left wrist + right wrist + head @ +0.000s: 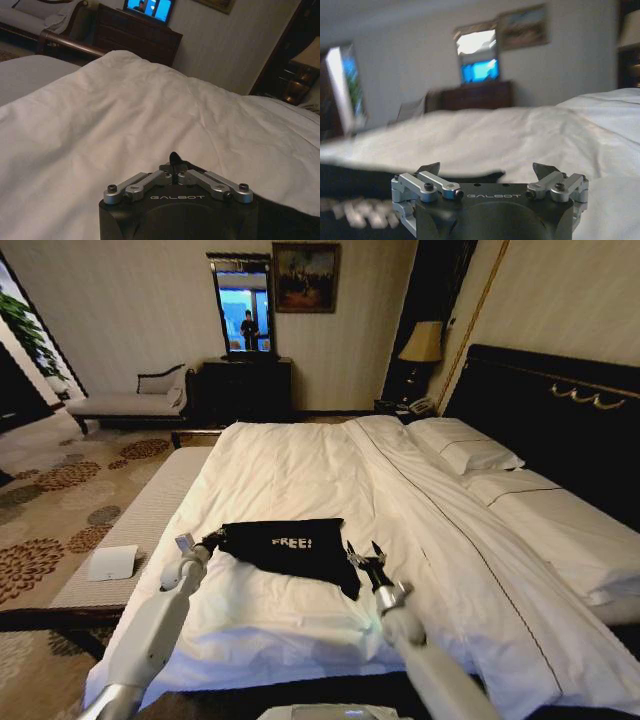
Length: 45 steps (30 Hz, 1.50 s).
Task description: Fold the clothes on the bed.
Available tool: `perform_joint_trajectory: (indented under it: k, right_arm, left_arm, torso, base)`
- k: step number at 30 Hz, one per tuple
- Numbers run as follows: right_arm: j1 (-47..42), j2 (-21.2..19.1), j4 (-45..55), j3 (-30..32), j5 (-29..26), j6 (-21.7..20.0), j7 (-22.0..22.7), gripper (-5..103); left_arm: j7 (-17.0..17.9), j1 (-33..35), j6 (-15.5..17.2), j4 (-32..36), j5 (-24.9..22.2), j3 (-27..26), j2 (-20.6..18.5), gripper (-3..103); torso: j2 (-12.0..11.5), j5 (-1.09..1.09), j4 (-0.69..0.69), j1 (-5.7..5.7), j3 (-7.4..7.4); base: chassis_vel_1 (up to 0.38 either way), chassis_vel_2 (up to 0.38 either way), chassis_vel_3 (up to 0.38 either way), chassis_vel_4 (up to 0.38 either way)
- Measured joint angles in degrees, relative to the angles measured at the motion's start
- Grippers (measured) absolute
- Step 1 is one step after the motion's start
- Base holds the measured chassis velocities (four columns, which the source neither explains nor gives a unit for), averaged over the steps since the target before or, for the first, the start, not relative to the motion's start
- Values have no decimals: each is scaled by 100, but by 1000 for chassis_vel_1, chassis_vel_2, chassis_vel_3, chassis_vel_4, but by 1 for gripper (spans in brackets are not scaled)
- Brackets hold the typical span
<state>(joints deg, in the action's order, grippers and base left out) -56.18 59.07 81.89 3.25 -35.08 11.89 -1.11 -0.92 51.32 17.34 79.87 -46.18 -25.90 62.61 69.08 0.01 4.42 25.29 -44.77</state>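
Low on the near part of the bed [300,455], the black T-shirt [290,540] lies on the white duvet, partly folded into a dark band with its white "FREE!" lettering facing up and one sleeve or corner trailing toward the robot's right. At the shirt's left end is the left gripper [212,537]; in the left wrist view its fingers [173,159] are drawn together, with only a sliver of dark showing between them, so whether they pinch fabric cannot be told. Just off the trailing corner on the right side, the right gripper [365,552] stands with its jaws spread apart and nothing between them; in the right wrist view the black cloth [350,200] lies beside that gripper [489,170]. White pillows [465,445] sit against the dark headboard [560,400] well beyond the shirt.
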Motion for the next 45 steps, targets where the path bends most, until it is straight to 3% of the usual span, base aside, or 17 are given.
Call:
perform_joint_trajectory:
  k: [5, 9, 14, 18, 22, 25, 29, 36, 45]
  right_arm:
    - [861, -160, -642, -774, 454, -89, -81, 100]
    - [1563, 15, -1099, -1429, 539, -183, 59, 100]
    - [2165, 805, -1872, -1925, 403, -364, 254, 100]
    - [2453, 1201, -2449, -2082, 754, -461, 369, 100]
    - [2610, 1324, -2740, -2162, 1151, -437, 415, 100]
    - [2852, 1523, -3250, -2210, 2246, -292, 640, 100]
    - [3020, 1676, -3602, -2215, 2712, -241, 852, 100]
    - [3369, 1918, -4274, -2291, 3227, -235, 1060, 100]
    - [3592, 1937, -4626, -2448, 3664, -264, 1193, 100]
  left_arm:
    - [50, -11, 29, 35, -54, -19, -56, 0]
    - [79, -21, 57, 37, -121, -64, -123, 0]
    - [82, 68, 63, 75, -131, -145, -186, 0]
    - [82, 143, 64, 133, -155, -215, -231, 0]
    - [82, 179, 65, 158, -190, -250, -266, 0]
    - [76, 260, 65, 224, -231, -304, -292, 0]
    - [72, 324, 65, 288, -235, -334, -293, 0]
    - [74, 387, 77, 416, -258, -344, -296, 0]
    - [117, 428, 121, 537, -301, -344, -310, 0]
  torso:
    - [0, -1, 2, 0, 0]
    - [0, -3, -1, 0, 1]
    - [0, -1, -1, 0, 0]
    - [0, -2, -2, -1, 0]
    - [0, -2, -1, -1, 1]
    - [0, -2, 0, -1, 1]
    - [0, -2, -1, -1, 1]
    - [0, -1, 0, -1, 1]
    - [0, -1, 0, -2, 1]
  base:
    - [0, 0, 0, 0]
    - [0, 0, 0, 0]
    - [0, 0, 0, 0]
    - [0, 0, 0, 0]
    - [0, 0, 0, 0]
    - [0, 0, 0, 0]
    - [0, 0, 0, 0]
    - [0, 0, 0, 0]
    - [0, 0, 0, 0]
